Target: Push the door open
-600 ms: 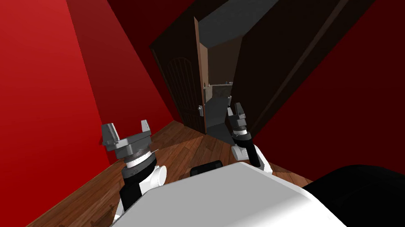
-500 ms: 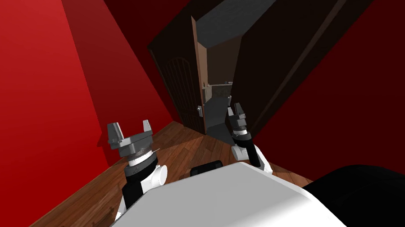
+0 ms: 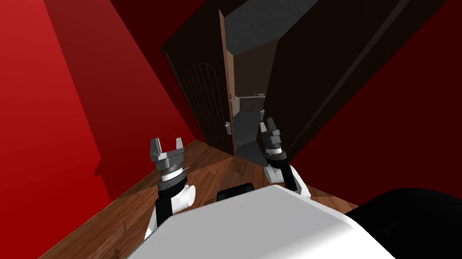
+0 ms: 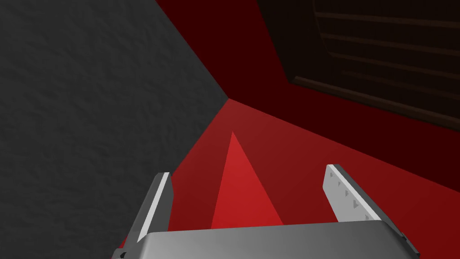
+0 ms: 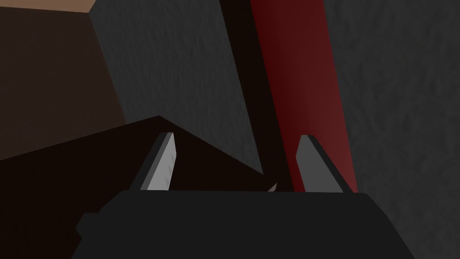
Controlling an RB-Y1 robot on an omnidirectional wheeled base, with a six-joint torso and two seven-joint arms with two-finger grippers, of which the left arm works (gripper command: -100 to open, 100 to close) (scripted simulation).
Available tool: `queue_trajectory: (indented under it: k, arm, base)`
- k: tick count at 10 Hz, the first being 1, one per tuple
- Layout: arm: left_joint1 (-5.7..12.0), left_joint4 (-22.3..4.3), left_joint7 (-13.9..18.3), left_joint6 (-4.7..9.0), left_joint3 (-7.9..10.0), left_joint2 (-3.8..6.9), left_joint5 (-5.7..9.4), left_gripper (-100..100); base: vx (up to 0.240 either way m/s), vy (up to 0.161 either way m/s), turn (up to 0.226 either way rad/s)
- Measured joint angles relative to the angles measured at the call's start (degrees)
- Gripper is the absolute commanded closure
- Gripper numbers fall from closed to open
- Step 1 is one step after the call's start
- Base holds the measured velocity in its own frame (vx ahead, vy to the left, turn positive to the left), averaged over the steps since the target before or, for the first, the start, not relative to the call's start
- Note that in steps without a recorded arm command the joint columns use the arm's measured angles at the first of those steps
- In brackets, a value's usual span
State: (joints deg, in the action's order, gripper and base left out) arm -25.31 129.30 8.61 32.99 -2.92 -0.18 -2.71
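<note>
Dark brown, with an arched panel, the door [image 3: 206,104] stands ajar ahead of the robot, set between red walls [image 3: 28,126]. Its free edge, with a small pale handle [image 3: 228,128] low on it, borders a narrow gap [image 3: 247,119] through which a grey floor and brown and tan walls show. On the far side of the gap rises the wide, dark door frame [image 3: 318,72]. A brown plank floor [image 3: 129,221] runs from the robot to the foot of the door.

The left hand [image 3: 165,150] is raised over the planks, in front of the red wall left of the door and apart from it, below and to the left of the handle. Its fingers [image 4: 158,202] stand wide apart with nothing between them.

The right hand [image 3: 270,125] is held up at the foot of the gap, just beside the inner edge of the frame. Its fingers [image 5: 164,159] are also spread wide and hold nothing; past them its wrist view shows a dark brown surface, grey planes and a strip of red wall. Whether this hand touches the frame cannot be told.
</note>
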Motion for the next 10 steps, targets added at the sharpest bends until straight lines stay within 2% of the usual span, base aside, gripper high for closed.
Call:
queue_trajectory:
  k: [1, 4, 5, 6, 8, 10]
  arm:
    - [0.26, -1.14, 0.07, -0.24, -0.24, 0.40, 0.03, -100]
    - [2.44, -5.82, 0.22, -1.33, -0.99, 1.36, -0.03, -100]
    - [2.85, -6.72, 0.28, -2.14, -1.47, 1.64, -0.12, -100]
    - [4.12, -8.26, 0.10, -3.22, -2.01, 1.65, -0.36, -100]
    - [5.54, -12.02, 0.01, -3.79, -2.91, 2.13, -0.55, -100]
    - [6.97, -15.03, -0.04, -5.28, -4.01, 2.44, -0.83, -100]
  base:
    - [0.095, 0.027, -0.073]
    - [0.097, 0.039, -0.095]
    - [0.087, 0.044, -0.095]
    - [0.091, 0.054, -0.115]
    - [0.094, 0.061, -0.111]
    - [0.101, 0.057, -0.108]
